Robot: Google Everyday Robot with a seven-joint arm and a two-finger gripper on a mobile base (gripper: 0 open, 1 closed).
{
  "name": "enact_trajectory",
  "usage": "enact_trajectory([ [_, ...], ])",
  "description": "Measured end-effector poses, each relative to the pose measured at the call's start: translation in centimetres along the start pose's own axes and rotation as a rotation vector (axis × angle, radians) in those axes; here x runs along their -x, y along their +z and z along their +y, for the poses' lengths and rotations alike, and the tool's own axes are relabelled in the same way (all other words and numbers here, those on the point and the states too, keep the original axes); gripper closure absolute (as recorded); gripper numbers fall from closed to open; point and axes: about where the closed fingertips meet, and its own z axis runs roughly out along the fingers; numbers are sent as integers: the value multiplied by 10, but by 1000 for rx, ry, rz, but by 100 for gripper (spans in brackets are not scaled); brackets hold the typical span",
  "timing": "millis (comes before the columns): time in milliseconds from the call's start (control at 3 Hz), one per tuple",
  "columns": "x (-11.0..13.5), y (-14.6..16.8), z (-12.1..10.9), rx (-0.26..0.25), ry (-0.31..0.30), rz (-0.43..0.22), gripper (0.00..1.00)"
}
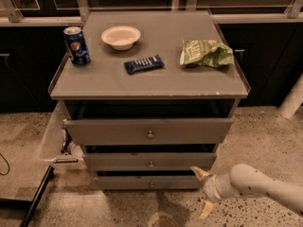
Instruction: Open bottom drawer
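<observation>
The grey cabinet has three drawers. The bottom drawer (147, 182) is the narrow, shallow front at the base with a tiny round metal knob (151, 185); it stands slightly pulled out. The mid drawer (149, 161) and the tall top drawer (148, 131) above it also stand out from the frame. My gripper (203, 189) is open, fingers spread one above the other, at the right end of the bottom drawer, low by the floor. It holds nothing. The arm (258, 183) comes in from the lower right.
On the cabinet top (151, 79) stand a blue soda can (76, 45), a white bowl (121, 36), a dark snack bar (144, 64) and a green chip bag (206, 53). A bin (56, 138) with rubbish hangs at the cabinet's left. A white post (292, 99) stands right.
</observation>
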Motion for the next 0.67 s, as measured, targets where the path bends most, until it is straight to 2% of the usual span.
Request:
enact_trajectory([
  [667,-33,60,7,47,94,10,0],
])
